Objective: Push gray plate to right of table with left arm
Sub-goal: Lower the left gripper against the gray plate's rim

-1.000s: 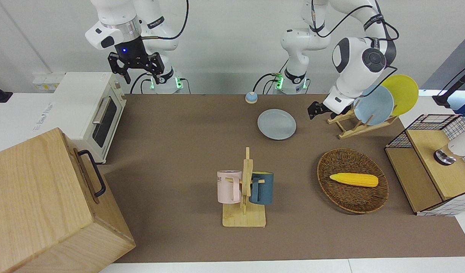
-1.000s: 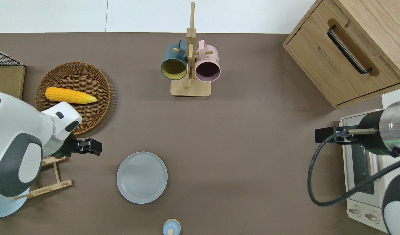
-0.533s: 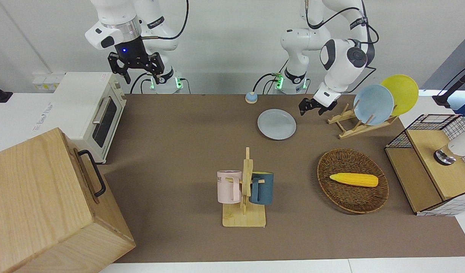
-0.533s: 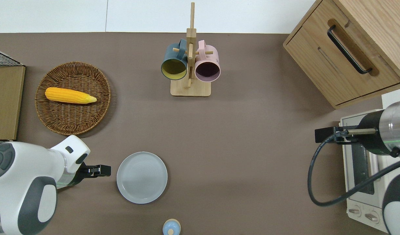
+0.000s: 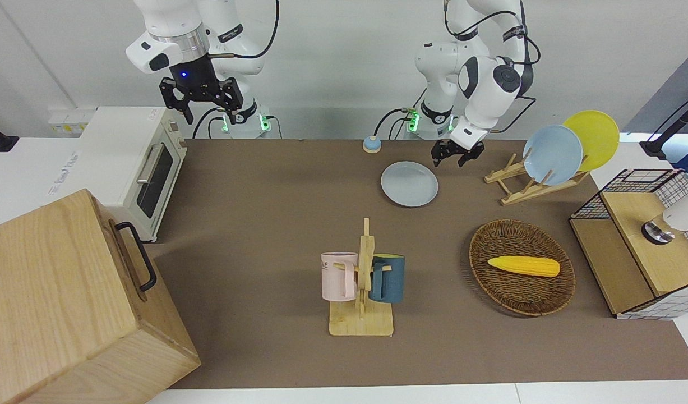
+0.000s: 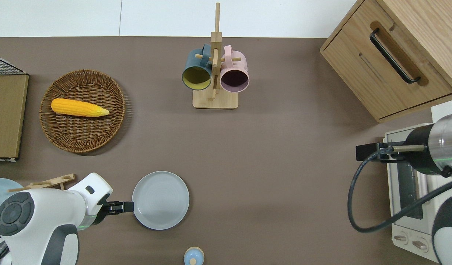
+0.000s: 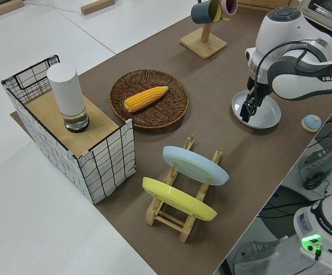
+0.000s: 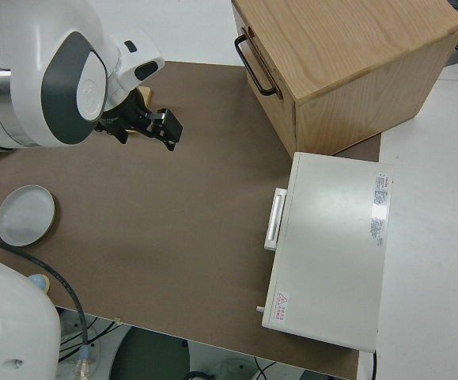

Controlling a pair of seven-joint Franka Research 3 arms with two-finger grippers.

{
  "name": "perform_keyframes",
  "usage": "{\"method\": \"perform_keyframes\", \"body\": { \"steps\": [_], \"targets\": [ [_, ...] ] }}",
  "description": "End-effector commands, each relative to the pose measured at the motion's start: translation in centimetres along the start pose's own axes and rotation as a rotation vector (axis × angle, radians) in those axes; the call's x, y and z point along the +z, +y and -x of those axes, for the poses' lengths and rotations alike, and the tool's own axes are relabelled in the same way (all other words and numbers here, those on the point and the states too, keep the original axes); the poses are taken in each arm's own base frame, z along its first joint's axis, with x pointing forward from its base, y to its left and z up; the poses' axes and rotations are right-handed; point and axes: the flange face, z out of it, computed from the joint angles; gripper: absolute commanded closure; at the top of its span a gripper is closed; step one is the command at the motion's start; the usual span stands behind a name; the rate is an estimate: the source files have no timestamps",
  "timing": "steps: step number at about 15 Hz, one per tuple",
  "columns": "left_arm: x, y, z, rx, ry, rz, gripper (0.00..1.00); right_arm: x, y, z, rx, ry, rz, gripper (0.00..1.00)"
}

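Note:
The gray plate lies flat on the brown table, close to the robots and toward the left arm's end. My left gripper is above the table near the plate's rim, on the side facing the left arm's end of the table. It does not touch the rim. The plate also shows in the right side view. My right gripper is parked, open and holding nothing.
A wooden rack with a sky-blue plate and a yellow plate stands beside the left arm. A wicker basket holds corn. A mug stand, a small blue knob, a toaster oven and a wooden cabinet are also there.
The left arm swung away from the dish rack, toward the robots, and lowered its gripper toward the gray plate's rim. The plate and the right arm have not moved.

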Motion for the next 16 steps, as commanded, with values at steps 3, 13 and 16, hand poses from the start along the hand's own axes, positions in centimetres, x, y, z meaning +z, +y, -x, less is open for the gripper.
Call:
{"method": "perform_keyframes", "body": {
  "steps": [3, 13, 16],
  "targets": [
    [2.5, 0.4, 1.0, -0.084, 0.014, 0.01, 0.11, 0.0, 0.1, 0.8, 0.021, -0.004, -0.009, 0.005],
    [7.0, 1.2, -0.2, -0.089, -0.021, 0.008, 0.11, 0.0, 0.1, 0.8, 0.021, -0.004, -0.009, 0.005],
    [8.1, 1.1, -0.6, -0.093, -0.024, 0.006, 0.14, 0.0, 0.1, 0.8, 0.021, -0.004, -0.009, 0.005]
  ]
}}
